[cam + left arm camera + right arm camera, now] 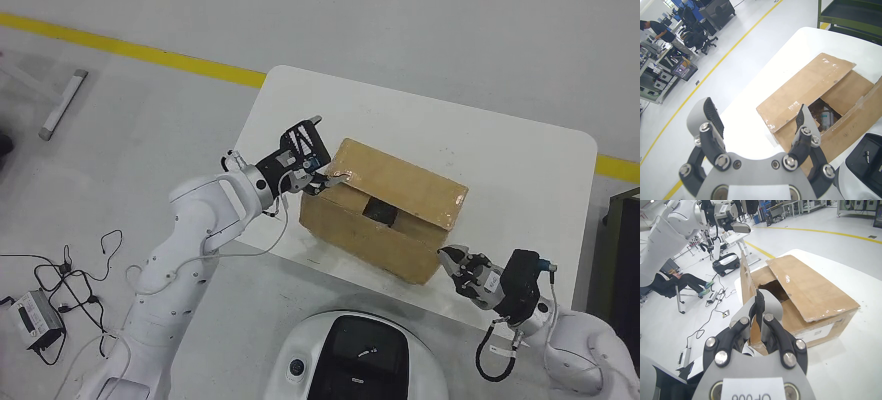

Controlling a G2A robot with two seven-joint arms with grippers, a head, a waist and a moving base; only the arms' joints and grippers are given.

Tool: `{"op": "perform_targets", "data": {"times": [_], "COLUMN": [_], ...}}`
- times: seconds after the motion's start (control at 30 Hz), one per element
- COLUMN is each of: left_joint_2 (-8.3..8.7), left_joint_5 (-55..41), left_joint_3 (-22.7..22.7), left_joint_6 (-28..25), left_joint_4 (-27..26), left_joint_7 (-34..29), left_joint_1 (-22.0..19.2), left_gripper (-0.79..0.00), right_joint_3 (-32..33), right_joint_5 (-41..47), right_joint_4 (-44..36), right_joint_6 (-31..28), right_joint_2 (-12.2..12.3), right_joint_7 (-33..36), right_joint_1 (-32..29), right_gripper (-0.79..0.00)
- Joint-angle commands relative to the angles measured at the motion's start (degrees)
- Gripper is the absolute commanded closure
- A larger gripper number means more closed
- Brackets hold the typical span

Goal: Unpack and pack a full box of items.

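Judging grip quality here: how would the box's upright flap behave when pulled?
The flap looks thin with a ragged edge, so it probably bends or tears rather than staying stiff. Glossy tape on it may feel slippery to the right gripper.

A white counter with rounded corners spans the centre and right of the top view. One brown cardboard box rests on it toward its lower-left edge, top flaps partly open around a dark gap.
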Motion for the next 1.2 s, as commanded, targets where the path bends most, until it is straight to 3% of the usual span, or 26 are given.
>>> {"op": "perform_targets", "data": {"times": [0.0,0.1,0.2,0.27,0.33,0.37,0.47,0.77,0.83,0.9,0.93,1.0,1.03,1.07,1.1,1.17], "left_joint_2": [0.0,0.03,0.08,0.14,0.18,0.22,0.36,0.85,0.93,1.05,1.11,1.22,1.28,1.35,1.43,1.59], "left_joint_5": [-0.4,-0.8,-1.9,-2.6,-3.5,-3.9,-4.5,-8.1,-8.7,-9.3,-9.7,-10.3,-10.7,-11.1,-11.4,-12.2], "left_joint_3": [0.6,1.4,2.3,2.9,3.4,3.7,4.6,7.2,7.6,8.1,8.4,8.5,8.7,8.8,9.0,9.3], "left_joint_6": [0.1,-0.3,-1.3,-2.5,-3.2,-3.9,-6.0,-12.5,-13.2,-14.6,-15.3,-16.0,-16.3,-16.9,-17.6,-18.7], "left_joint_4": [0.0,0.1,0.1,0.1,0.0,0.1,-0.3,-0.6,-0.6,-0.3,-0.1,0.2,0.3,0.4,0.5,0.8], "left_joint_7": [-0.3,-1.3,-2.9,-3.9,-4.5,-5.0,-6.3,-9.4,-10.0,-10.5,-10.7,-11.0,-11.2,-11.4,-11.7,-12.3], "left_joint_1": [-0.1,0.0,0.0,0.0,-0.1,-0.1,-0.2,-0.1,-0.5,-0.9,-1.1,-1.5,-1.6,-1.8,-1.9,-2.2], "left_gripper": [-0.619,-0.36,-0.302,-0.197,-0.163,-0.099,0.0,0.0,0.0,0.0,0.0,0.0,0.0,0.0,0.0,0.0], "right_joint_3": [1.1,1.9,2.1,2.2,2.2,2.2,2.4,2.3,2.2,2.2,2.1,2.1,2.1,2.2,2.1,2.3], "right_joint_5": [-0.9,-1.7,-2.6,-3.0,-3.4,-3.7,-4.0,-4.4,-4.5,-4.5,-4.3,-4.3,-4.1,-4.0,-3.5,-2.4], "right_joint_4": [-0.2,-0.6,-0.9,-1.0,-1.1,-1.3,-1.5,-1.6,-1.6,-1.7,-1.6,-1.6,-1.6,-1.5,-1.5,-1.1], "right_joint_6": [-0.5,-1.3,-2.0,-2.3,-2.5,-2.8,-3.2,-3.9,-4.0,-4.0,-3.9,-3.9,-3.9,-3.9,-4.2,-4.6], "right_joint_2": [0.2,0.3,0.5,0.6,0.6,0.7,0.8,1.2,1.3,1.4,1.4,1.5,1.5,1.6,1.6,1.7], "right_joint_7": [-0.9,-2.2,-2.9,-3.6,-4.0,-4.3,-4.8,-5.7,-5.7,-5.8,-5.9,-6.0,-6.0,-6.1,-6.3,-6.3], "right_joint_1": [-0.2,-0.6,-1.1,-1.4,-1.8,-2.0,-2.5,-3.3,-3.4,-3.4,-3.5,-3.6,-3.6,-3.7,-3.8,-4.0], "right_gripper": [0.0,0.0,0.0,0.0,0.0,0.0,0.0,-0.015,-0.191,-0.24,-0.32,-0.391,-0.554,-0.613,-0.659,-0.665]}}
